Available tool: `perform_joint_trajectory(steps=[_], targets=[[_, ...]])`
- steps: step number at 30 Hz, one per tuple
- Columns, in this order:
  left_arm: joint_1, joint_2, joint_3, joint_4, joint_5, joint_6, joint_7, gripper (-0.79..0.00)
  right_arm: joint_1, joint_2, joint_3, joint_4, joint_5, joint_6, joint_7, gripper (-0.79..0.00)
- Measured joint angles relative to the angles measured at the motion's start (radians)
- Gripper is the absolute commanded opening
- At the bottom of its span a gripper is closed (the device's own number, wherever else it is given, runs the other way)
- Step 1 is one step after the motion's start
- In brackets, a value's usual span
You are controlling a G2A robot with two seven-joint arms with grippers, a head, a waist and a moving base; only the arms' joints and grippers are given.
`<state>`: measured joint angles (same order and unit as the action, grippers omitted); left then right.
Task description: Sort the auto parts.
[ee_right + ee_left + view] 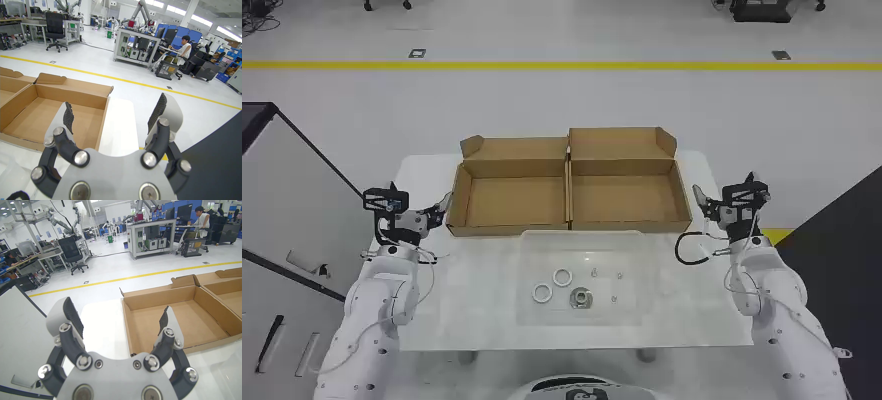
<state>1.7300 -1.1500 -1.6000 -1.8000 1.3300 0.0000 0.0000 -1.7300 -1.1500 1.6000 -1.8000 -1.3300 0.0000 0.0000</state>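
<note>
Two white rings point(562, 277) point(542, 293), a grey round metal part point(582, 298) and a few small screws point(595, 271) lie on a clear tray point(627, 312) at the table's front middle. Behind it stand two open cardboard boxes, the left one point(508, 201) point(170, 321) and the right one point(628, 192) point(47, 115), both with nothing inside. My left gripper point(440, 206) point(117, 311) is open beside the left box's outer wall. Off the right box's outer wall, my right gripper point(699, 197) point(115, 109) is open too. Neither holds anything.
The white table point(492, 290) has bare surface on both sides of the tray. A light grey panel point(302, 190) leans at the left and a black mat point(842, 230) lies on the floor at the right. A black cable point(692, 250) loops by the right arm.
</note>
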Motion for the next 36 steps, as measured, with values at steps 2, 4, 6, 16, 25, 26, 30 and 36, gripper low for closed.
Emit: perform_joint_trajectory(steps=[2, 4, 6, 16, 25, 26, 30, 36], targets=[[0.0, 0.0, 0.0, 0.0, 0.0, 0.0, 0.0, 0.0, 0.0, 0.0, 0.0, 0.0, 0.0, 0.0, 0.0, 0.0], [0.0, 0.0, 0.0, 0.0, 0.0, 0.0, 0.0, 0.0, 0.0, 0.001, 0.006, -0.01, -0.009, -0.002, -0.003, 0.0], [0.0, 0.0, 0.0, 0.0, 0.0, 0.0, 0.0, 0.0, -0.008, 0.003, 0.026, -0.049, -0.018, -0.023, -0.01, 0.0], [0.0, 0.0, 0.0, 0.0, 0.0, 0.0, 0.0, 0.0, -0.053, 0.03, 0.157, -0.264, 0.047, -0.398, 0.125, 0.0], [0.0, 0.0, 0.0, 0.0, 0.0, 0.0, 0.0, 0.0, 0.009, 0.071, 0.231, -0.334, 0.192, -0.861, 0.395, 0.0], [0.0, 0.0, 0.0, 0.0, 0.0, 0.0, 0.0, 0.0, 0.026, 0.076, 0.231, -0.331, 0.21, -0.904, 0.43, 0.0], [0.0, 0.0, 0.0, 0.0, 0.0, 0.0, 0.0, 0.0, 0.09, 0.094, 0.206, -0.311, 0.277, -1.005, 0.544, 0.0], [0.0, 0.0, 0.0, 0.0, 0.0, 0.0, 0.0, 0.0, 0.205, 0.137, 0.104, -0.308, 0.405, -1.012, 0.74, 0.0]])
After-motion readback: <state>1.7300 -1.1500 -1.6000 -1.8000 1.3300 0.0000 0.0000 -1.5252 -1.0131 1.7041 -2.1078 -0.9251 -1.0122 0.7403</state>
